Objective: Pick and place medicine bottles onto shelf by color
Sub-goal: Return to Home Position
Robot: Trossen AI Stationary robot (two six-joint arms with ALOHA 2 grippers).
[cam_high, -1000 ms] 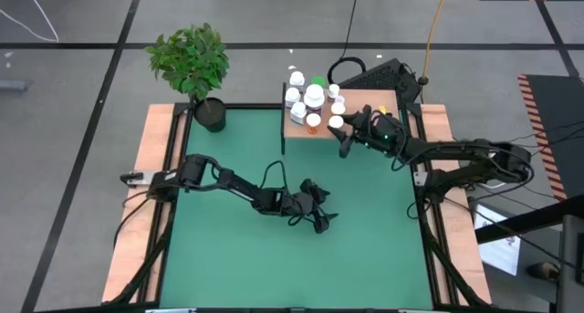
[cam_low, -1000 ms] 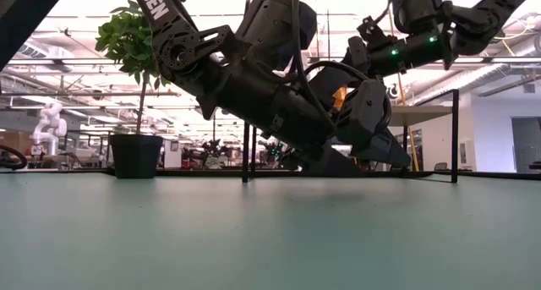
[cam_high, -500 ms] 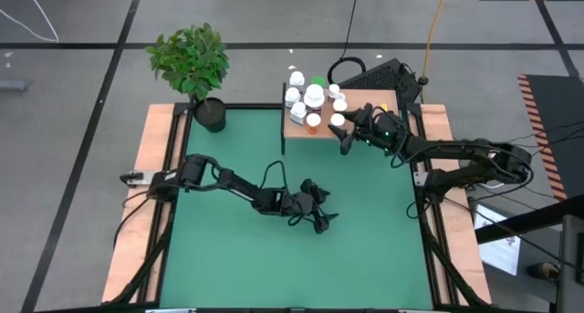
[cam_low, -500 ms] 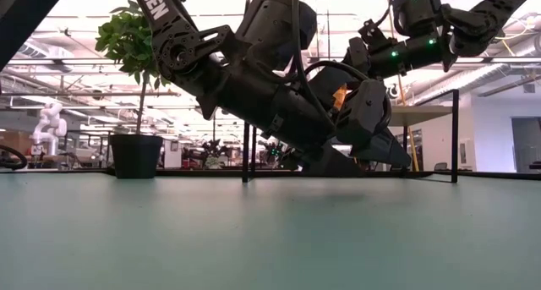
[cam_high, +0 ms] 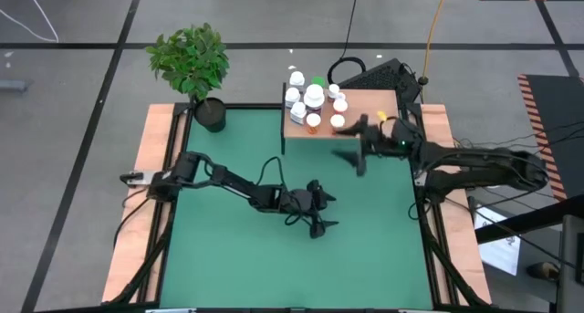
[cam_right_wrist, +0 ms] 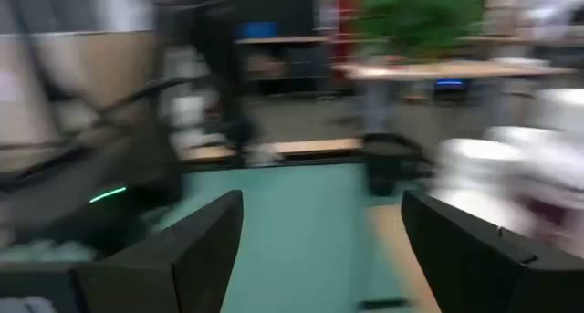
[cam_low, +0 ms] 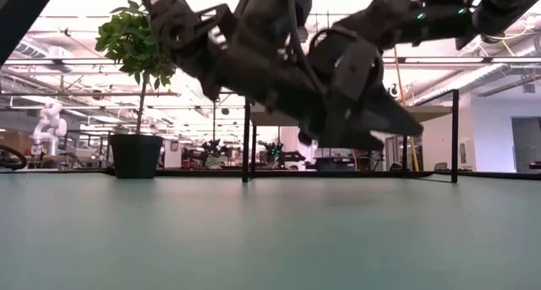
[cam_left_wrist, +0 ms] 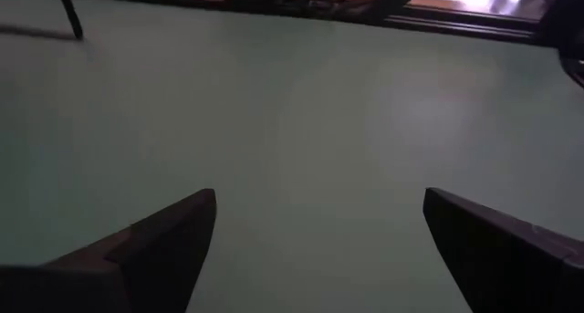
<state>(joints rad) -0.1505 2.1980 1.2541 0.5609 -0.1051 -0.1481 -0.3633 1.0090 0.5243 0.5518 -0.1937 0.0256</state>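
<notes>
High view: plant pot [cam_high: 210, 114] at far left corner of counter [cam_high: 151, 172]. Left gripper [cam_high: 320, 213] low over middle of green mat [cam_high: 219, 258], fingers [cam_left_wrist: 164, 249] spread wide, nothing between; well apart from medicine bottles [cam_high: 314, 97]. Bottles clustered upright on left end of shelf [cam_high: 370, 103] at mat's far edge: white ones, orange ones with white caps, one green cap. Right gripper [cam_high: 357, 151] just in front of shelf, near bottles, not touching; fingers [cam_right_wrist: 182, 258] spread, empty.
</notes>
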